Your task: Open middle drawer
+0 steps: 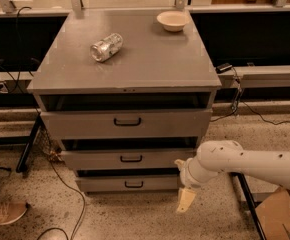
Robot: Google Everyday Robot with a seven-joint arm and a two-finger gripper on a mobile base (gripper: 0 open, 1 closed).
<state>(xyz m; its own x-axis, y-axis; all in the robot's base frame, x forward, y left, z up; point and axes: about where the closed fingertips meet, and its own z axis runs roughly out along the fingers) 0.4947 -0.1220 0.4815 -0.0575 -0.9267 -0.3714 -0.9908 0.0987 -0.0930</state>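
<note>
The grey cabinet (pixel 150 64) has three drawers stacked in its front. The middle drawer (pixel 95 160) has a low grey front panel with a small black bar handle (pixel 131 158) at its centre, and a dark gap shows above the panel. Above it is the taller-fronted drawer (pixel 75 124) with a bigger black handle. Below it is the third drawer (pixel 105 184). My gripper (pixel 186 200) hangs pointing down from the white arm (pixel 245 163), just right of the lower drawers, below and to the right of the middle drawer's handle. It touches nothing.
A crushed silver can (pixel 106 47) lies on the cabinet top and a tan bowl (pixel 172 20) stands at its back right. A cardboard box (pixel 280 219) is at the lower right, a shoe (pixel 5 213) at the lower left. Cables and black frame legs (pixel 27 144) flank the cabinet.
</note>
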